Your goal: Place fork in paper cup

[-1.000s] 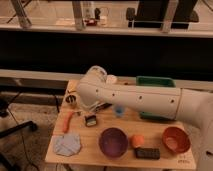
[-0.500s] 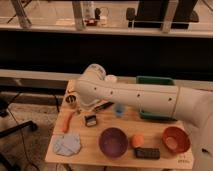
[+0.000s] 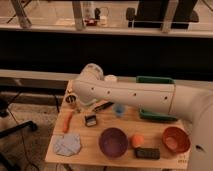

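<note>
No words to read

Nothing on the light wooden counter shows letters or numbers that can be made out. A small mark sits on the counter's front right corner, but it is too tiny to read.
</note>
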Robot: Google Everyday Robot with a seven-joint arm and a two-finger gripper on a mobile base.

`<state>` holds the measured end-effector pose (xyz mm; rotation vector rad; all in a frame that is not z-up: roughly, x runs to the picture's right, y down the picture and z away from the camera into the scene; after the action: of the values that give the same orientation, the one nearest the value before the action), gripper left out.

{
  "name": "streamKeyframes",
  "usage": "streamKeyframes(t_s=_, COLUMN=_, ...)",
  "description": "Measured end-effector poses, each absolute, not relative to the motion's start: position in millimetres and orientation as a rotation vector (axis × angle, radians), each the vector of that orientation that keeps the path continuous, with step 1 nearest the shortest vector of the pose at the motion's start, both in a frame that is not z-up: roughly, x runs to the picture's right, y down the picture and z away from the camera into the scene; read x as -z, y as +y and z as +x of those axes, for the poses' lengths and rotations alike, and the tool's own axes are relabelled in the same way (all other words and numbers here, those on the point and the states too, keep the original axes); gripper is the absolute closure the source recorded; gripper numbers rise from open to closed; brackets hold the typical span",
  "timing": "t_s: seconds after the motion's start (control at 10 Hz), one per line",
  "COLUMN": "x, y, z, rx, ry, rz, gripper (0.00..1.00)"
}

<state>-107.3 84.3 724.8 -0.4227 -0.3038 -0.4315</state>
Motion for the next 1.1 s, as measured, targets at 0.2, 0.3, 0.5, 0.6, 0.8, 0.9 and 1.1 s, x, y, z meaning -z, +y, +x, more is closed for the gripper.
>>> streamKeyframes(t_s=0.2, x=-727, y=83, z=-110, rx=0.434, ry=-0.300, rz=-0.420, gripper=1.00)
streamKeyframes(t_s=0.3, x=-728, y=81, z=-111, rx=0.436, ry=-0.297, rz=-0.416, gripper=1.00)
streamKeyframes(t_s=0.5, x=-729, y=76, z=-115, rx=0.441, ry=-0.293, rz=-0.410, gripper=1.00)
streamKeyframes(t_s=0.6, x=-729, y=73, z=-118, rx=0.444, ry=-0.294, rz=-0.407, gripper=1.00)
streamKeyframes(t_s=0.8, x=-732, y=69, z=-116, rx=0.447, ry=-0.289, rz=-0.407, gripper=1.00)
streamKeyframes(t_s=0.9, x=-734, y=66, z=-116, rx=0.450, ry=-0.286, rz=-0.407, gripper=1.00)
streamKeyframes(t_s=1.1, x=-740, y=62, z=-113, rx=0.451, ry=-0.281, rz=-0.409, gripper=1.00)
